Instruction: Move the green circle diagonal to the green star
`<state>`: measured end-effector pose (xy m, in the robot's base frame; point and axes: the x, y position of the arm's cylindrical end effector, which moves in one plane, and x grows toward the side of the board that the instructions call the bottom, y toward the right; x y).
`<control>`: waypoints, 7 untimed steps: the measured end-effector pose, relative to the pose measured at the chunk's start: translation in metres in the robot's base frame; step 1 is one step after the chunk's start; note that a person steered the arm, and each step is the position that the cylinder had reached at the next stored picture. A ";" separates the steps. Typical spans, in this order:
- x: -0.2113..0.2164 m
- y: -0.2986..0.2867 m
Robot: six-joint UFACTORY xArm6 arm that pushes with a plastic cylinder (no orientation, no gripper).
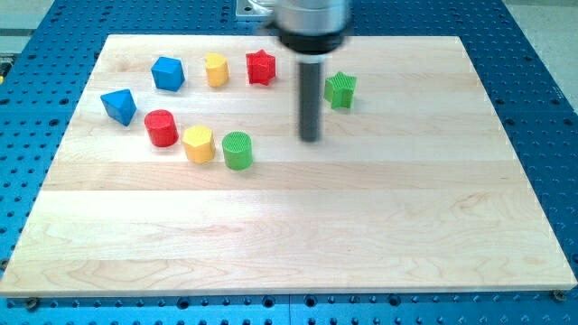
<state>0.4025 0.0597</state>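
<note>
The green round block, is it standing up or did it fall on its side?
Standing up. The green circle shows its flat round ribbed top facing upward, with its curved wall below. My tip is off to the view's right, not touching it.

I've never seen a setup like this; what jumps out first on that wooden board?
The dark rod catches the eye, hanging down near the middle of the board, my tip moving between the green circle on the view's left and the green star toward the top right, touching neither. After that, the cluster of red, yellow and blue blocks in the view's upper left.
</note>
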 end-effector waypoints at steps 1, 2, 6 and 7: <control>-0.032 0.002; -0.030 0.037; 0.002 -0.057; 0.014 -0.079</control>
